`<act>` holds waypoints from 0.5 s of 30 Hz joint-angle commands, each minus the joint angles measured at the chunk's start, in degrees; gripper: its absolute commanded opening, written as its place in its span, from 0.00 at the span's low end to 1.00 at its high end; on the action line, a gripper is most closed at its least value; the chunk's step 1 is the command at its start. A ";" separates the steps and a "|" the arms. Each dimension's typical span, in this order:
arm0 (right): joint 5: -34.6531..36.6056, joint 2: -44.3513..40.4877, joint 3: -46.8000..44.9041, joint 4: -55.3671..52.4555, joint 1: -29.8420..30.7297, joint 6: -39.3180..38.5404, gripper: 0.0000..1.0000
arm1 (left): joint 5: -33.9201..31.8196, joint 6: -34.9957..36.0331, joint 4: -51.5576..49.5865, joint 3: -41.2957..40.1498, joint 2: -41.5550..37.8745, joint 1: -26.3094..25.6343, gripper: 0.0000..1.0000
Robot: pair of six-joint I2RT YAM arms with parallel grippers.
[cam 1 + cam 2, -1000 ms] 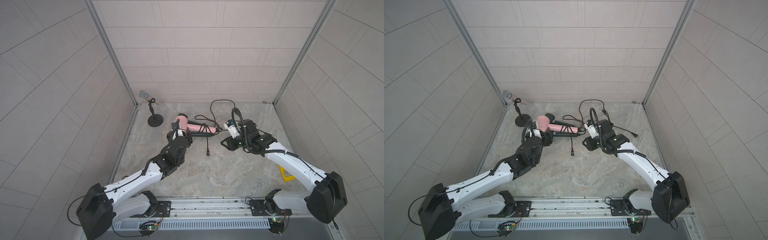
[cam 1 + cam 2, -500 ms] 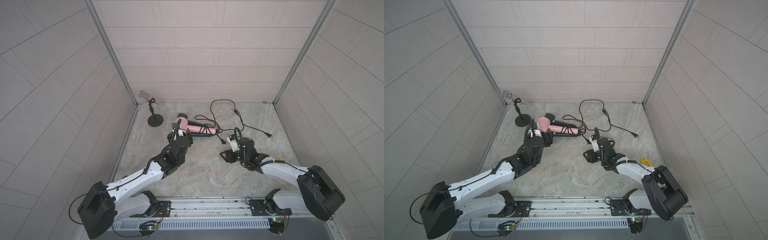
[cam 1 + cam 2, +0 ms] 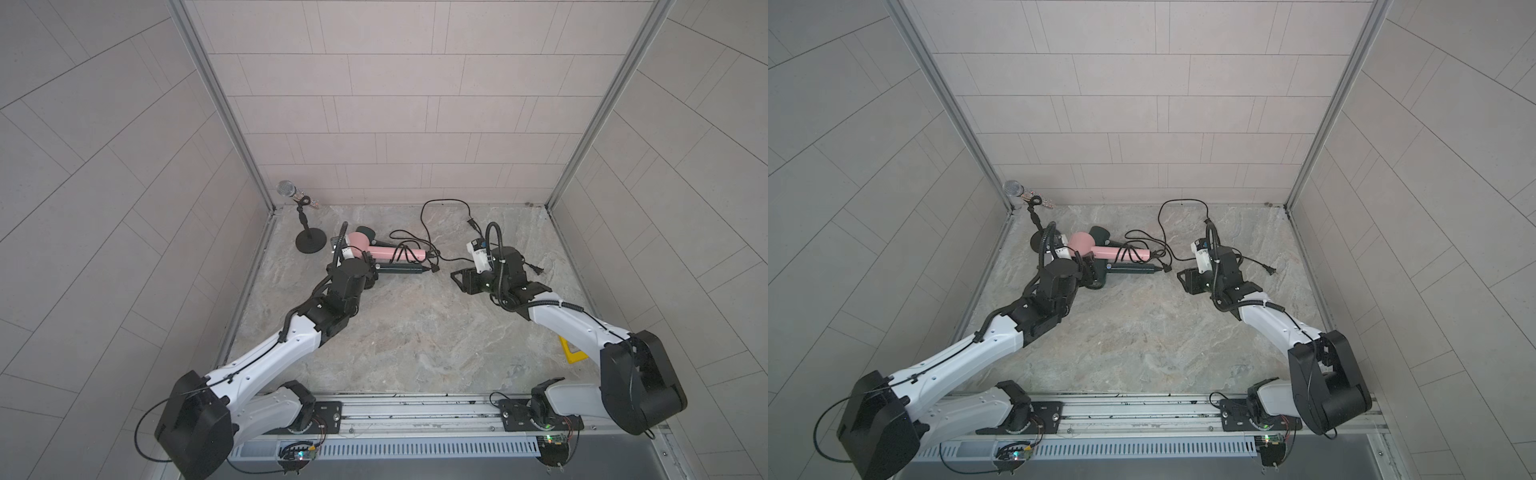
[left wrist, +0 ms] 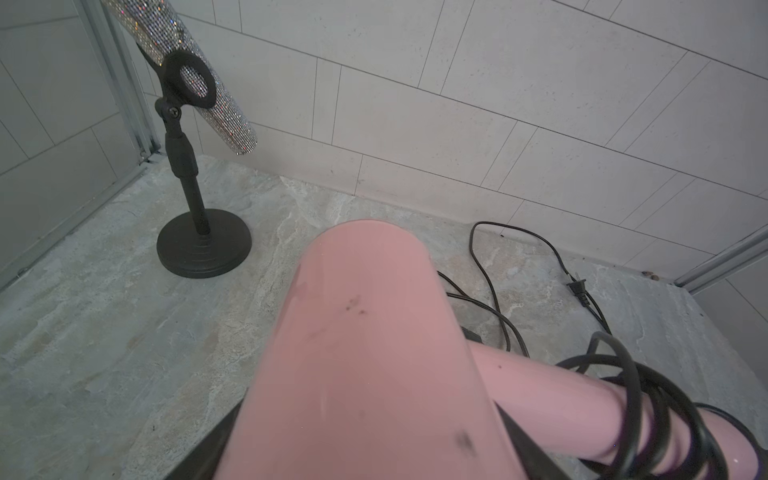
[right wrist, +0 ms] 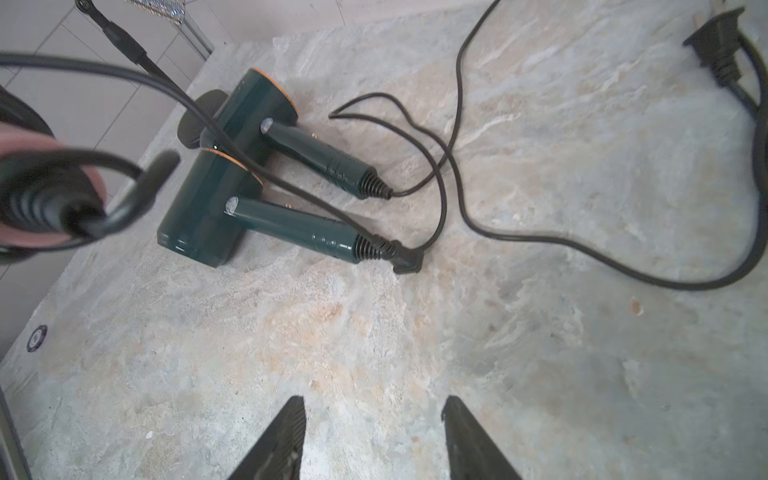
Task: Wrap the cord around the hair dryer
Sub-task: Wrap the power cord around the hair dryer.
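Now the right pincer [image 5: 374, 401] is hovering open and empty right of the hair dryer [image 3: 386, 252], having just dropped the cord [image 4: 631, 399], whose tail is trailing across the bench [image 3: 415, 332]. The left pincer [image 3: 368, 266] is gripping the dryer far left, so the wrapping is likely needing another regrasp.

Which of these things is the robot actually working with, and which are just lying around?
On the job: pink hair dryer, black cord looped on its handle, left gripper holding it, open right gripper.

Lying about: two dark green hair dryers, glittery microphone on stand, yellow object.
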 commanded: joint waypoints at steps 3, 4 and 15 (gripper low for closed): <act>-8.62 0.97 2.72 -3.34 -1.24 -7.78 0.56 | 11.63 -5.46 -3.08 6.01 -3.12 3.84 0.00; -9.64 0.67 2.75 -2.48 -1.18 -9.16 0.57 | 13.68 -5.95 -3.91 6.70 -3.47 4.63 0.00; -20.47 0.60 -3.93 20.99 -3.38 -8.31 0.57 | 23.13 -4.92 -16.09 20.26 -4.90 5.78 0.00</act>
